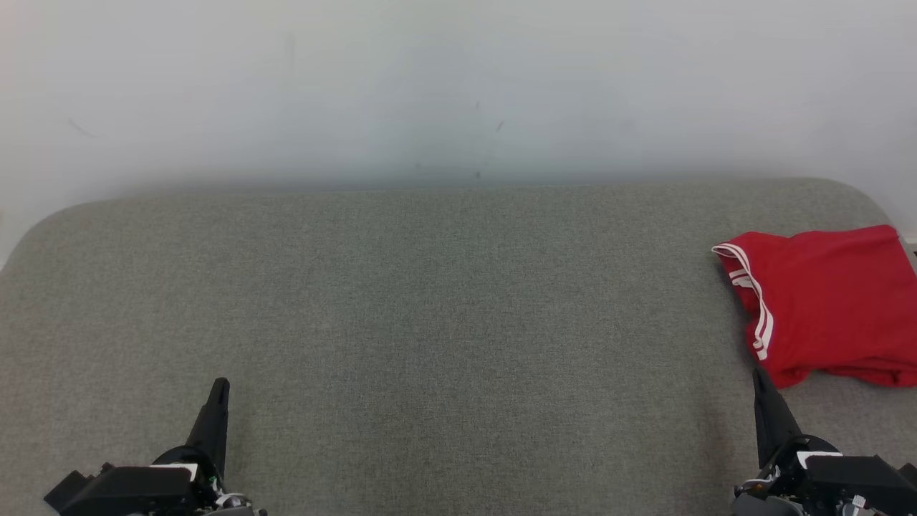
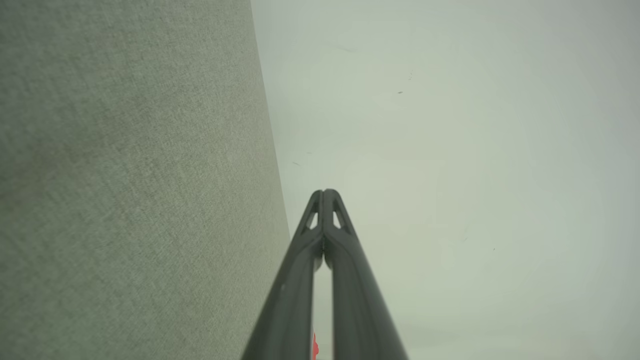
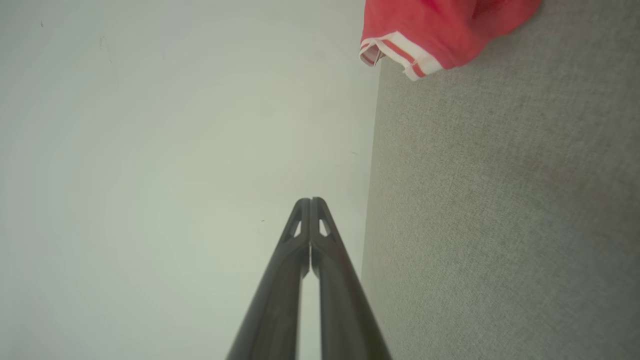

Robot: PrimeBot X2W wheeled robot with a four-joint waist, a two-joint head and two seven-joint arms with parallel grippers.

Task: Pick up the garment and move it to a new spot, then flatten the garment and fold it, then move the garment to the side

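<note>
A red garment (image 1: 831, 301) with white stripes along one hem lies folded at the far right of the grey fabric surface (image 1: 430, 322). The right wrist view catches its striped corner, the garment (image 3: 440, 30), at the top edge. My right gripper (image 1: 757, 376) is shut with nothing in it, its tip just below and left of the garment's near corner, a little apart from it. In its own wrist view the right gripper (image 3: 311, 201) has both fingers pressed together. My left gripper (image 1: 219, 385) is shut and empty at the lower left, far from the garment; the left gripper (image 2: 325, 192) shows closed tips.
A pale wall (image 1: 458, 86) rises right behind the grey surface. The surface's rounded back corners sit at the far left and far right, and the garment reaches close to the right edge.
</note>
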